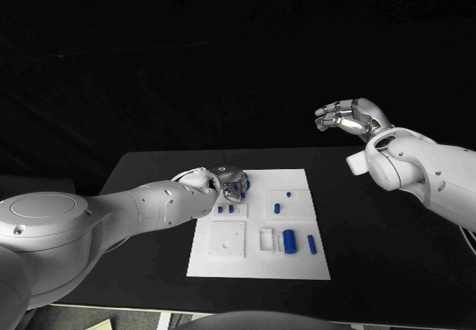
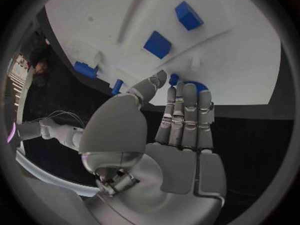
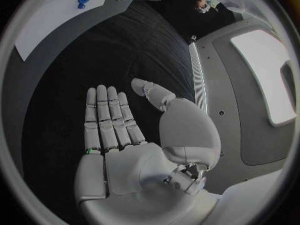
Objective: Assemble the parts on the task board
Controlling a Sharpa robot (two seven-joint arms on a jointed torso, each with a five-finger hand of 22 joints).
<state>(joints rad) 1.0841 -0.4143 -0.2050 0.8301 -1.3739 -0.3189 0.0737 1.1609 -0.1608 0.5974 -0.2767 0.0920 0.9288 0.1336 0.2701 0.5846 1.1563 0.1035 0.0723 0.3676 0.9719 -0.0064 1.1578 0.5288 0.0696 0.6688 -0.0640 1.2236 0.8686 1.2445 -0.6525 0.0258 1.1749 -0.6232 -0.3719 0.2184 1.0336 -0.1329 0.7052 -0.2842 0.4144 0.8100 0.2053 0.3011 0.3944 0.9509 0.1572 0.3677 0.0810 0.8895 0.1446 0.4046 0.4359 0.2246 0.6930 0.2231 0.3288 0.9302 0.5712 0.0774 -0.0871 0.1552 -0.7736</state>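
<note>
The white task board (image 1: 260, 265) lies in the middle of the black table. My left hand (image 1: 224, 184) is at the board's far left corner. In the left wrist view its straight fingers (image 2: 187, 112) reach a round blue part (image 2: 197, 86) at the board's edge (image 2: 250, 70), and the thumb (image 2: 153, 83) closes against it from the side. That part (image 1: 245, 182) shows beside the hand from the head. My right hand (image 1: 349, 117) is raised high off to the right, far from the board. Its palm (image 3: 125, 150) is flat, fingers together, holding nothing.
Several blue parts lie on the board: two small blocks (image 1: 226, 208), a short peg (image 1: 276, 207), a thick cylinder (image 1: 289, 241) and a thin one (image 1: 311, 245). A square plate with a small round hole is at the near left. Bare black table (image 1: 386, 240) surrounds the board.
</note>
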